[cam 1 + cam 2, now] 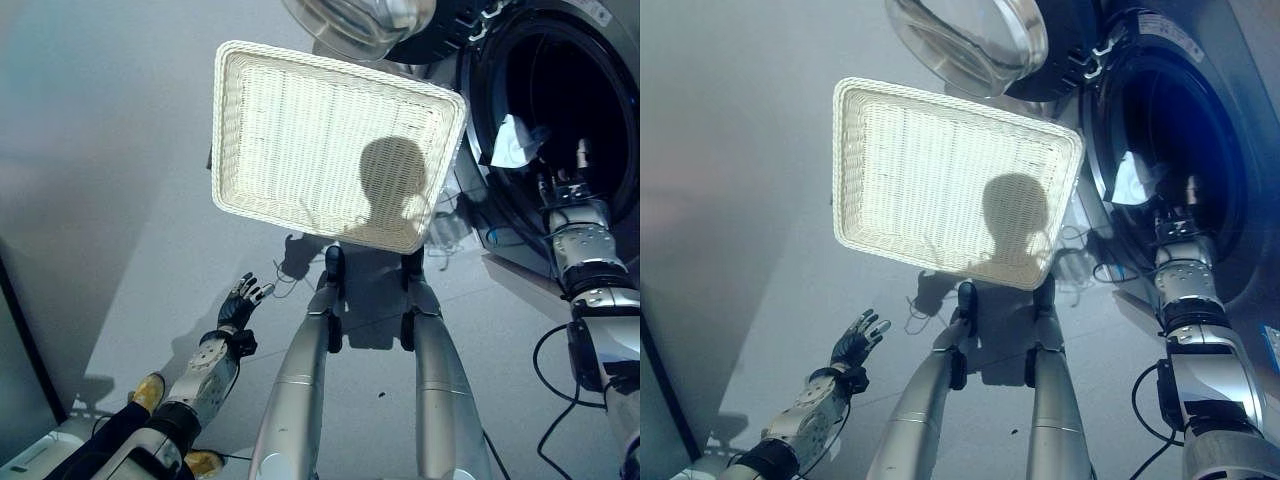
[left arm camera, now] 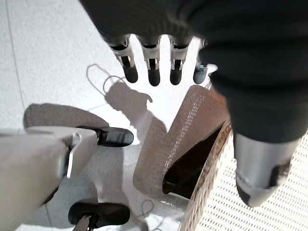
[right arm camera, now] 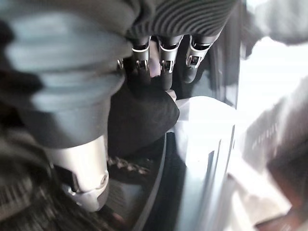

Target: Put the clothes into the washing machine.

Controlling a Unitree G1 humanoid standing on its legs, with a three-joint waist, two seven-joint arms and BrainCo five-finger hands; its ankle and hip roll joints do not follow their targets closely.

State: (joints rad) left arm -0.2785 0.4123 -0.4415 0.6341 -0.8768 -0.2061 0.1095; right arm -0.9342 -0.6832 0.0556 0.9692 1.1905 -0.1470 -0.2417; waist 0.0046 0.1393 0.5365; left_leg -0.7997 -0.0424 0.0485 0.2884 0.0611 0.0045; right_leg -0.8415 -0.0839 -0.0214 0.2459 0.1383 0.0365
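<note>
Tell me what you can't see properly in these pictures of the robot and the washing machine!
- Inside the washing machine: the drum is dark in both eye views, so only one pale cloth shows; anything deeper is hidden.
- Right robot hand: in its wrist view the fingers press into something dark; whether they grip it is unclear.
- Washing machine door: cut off by the top edge.
- White basket: looks empty. Left robot hand hangs open.

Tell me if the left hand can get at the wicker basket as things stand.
Probably yes. The left hand hangs open over bare floor beside the wicker basket, and its wrist view shows the basket's rim close by, with nothing between them.
</note>
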